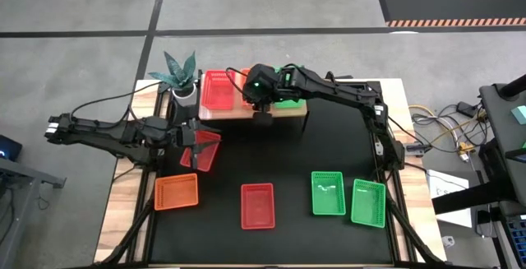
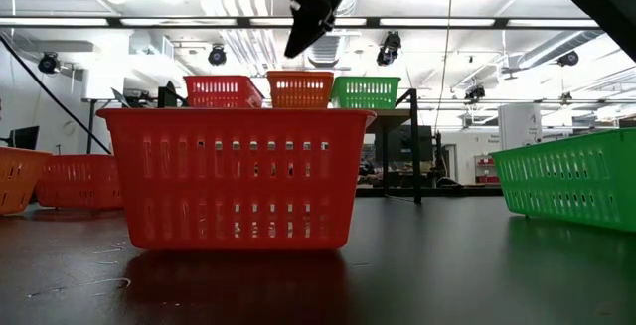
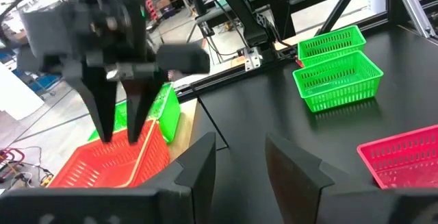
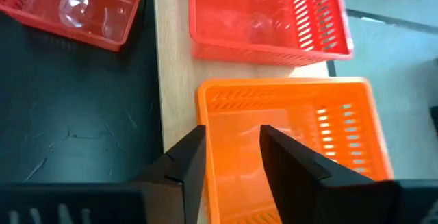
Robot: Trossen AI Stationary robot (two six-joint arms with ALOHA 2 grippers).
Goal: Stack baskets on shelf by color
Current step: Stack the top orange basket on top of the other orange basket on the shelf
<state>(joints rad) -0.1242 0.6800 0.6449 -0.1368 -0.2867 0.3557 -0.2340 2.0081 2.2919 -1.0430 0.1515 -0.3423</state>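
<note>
The wooden shelf [image 1: 246,114] at the table's far edge carries a red basket [image 1: 218,90], an orange basket [image 4: 287,135] and a green basket [image 1: 289,98] side by side. My right gripper [image 4: 233,135] hangs open above the orange basket [image 2: 300,88], fingers pointing down, clear of its rim. My left gripper [image 3: 241,145] is open over bare tabletop, with nothing between its fingers. A red basket [image 1: 205,148] lies on the table just beside it, toward the near side. The red basket in the left wrist view is the one in the near row.
On the near half of the table stand an orange basket [image 1: 177,192], a red basket [image 1: 256,206] and two green baskets [image 1: 328,192] [image 1: 368,201]. A potted plant [image 1: 179,73] stands at the shelf's left end. Bare black tabletop lies between the shelf and the near row.
</note>
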